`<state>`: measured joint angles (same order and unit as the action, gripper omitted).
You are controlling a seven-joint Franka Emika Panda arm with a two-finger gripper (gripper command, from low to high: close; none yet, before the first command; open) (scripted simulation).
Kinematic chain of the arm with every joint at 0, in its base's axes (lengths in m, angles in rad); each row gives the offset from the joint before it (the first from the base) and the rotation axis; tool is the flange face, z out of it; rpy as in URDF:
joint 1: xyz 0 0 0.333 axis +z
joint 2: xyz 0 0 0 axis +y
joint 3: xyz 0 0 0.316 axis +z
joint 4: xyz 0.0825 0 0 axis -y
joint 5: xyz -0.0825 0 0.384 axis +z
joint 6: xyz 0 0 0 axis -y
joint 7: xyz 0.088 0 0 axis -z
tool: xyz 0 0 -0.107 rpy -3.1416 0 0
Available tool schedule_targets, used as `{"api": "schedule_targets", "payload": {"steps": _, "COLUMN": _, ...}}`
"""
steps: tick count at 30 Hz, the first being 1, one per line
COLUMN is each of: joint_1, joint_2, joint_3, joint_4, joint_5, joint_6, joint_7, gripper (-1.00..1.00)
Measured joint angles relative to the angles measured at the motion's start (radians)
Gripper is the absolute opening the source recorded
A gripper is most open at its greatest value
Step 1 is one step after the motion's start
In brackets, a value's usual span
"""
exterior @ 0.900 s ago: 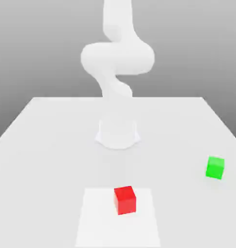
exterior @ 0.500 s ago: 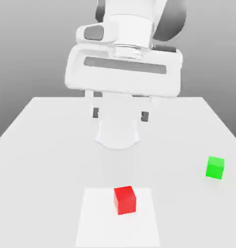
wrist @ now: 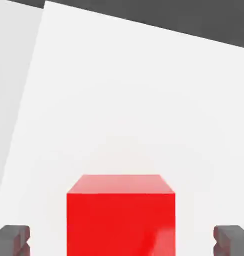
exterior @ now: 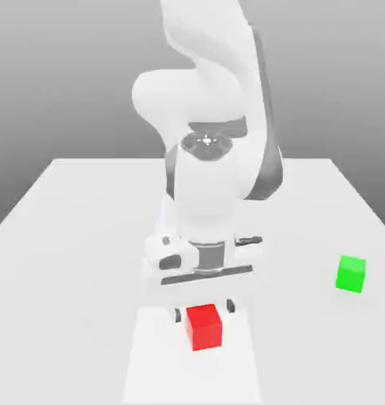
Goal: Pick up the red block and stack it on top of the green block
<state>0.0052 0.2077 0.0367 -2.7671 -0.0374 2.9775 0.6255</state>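
**Approach over the red block, fingers spread, nothing gripped yet**

The arm (exterior: pixel 215 158) is hanging low over the table (exterior: pixel 69 237) with its gripper (exterior: pixel 203 310) pointing down, just behind the red block (exterior: pixel 204 326) as the exterior view shows it. The hand view is showing the two dark fingertips (wrist: pixel 12 239) standing wide apart, one to each side of the red block (wrist: pixel 120 215), with clear gaps between pads and cube faces (so no contact, as far as can be told). The jaws are spread and holding nothing.

The red block is sitting on a paler square patch (exterior: pixel 148 356) of the tabletop, near the front edge. The green block (exterior: pixel 351 274) is resting well apart from it, toward the exterior view's right, untouched.

Judgement: the reach-and-align step is in hand; the pick is not yet made. The next move is likely calling for a short descent until the pads are bracketing the cube's sides, then a squeeze, then a lift and a carry across to the green block.

No brands, labels or writing are showing on the blocks, arm or table.
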Motion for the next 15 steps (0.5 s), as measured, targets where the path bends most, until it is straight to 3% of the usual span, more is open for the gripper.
{"api": "schedule_targets", "payload": {"steps": 1, "joint_1": 0.005, "joint_2": 0.024, "joint_3": -0.007, "joint_4": 0.002, "joint_5": -0.005, "joint_6": 0.020, "joint_7": 0.003, "gripper": -1.00}}
{"api": "schedule_targets", "payload": {"steps": 8, "joint_1": 0.004, "joint_2": 0.027, "joint_3": -0.006, "joint_4": 0.003, "joint_5": -0.010, "joint_6": 0.023, "joint_7": 0.007, "gripper": -1.00}}
{"api": "schedule_targets", "payload": {"steps": 15, "joint_1": -0.013, "joint_2": -0.150, "joint_3": 0.021, "joint_4": -0.021, "joint_5": 0.031, "joint_6": -0.128, "joint_7": -0.022, "gripper": -1.00}}
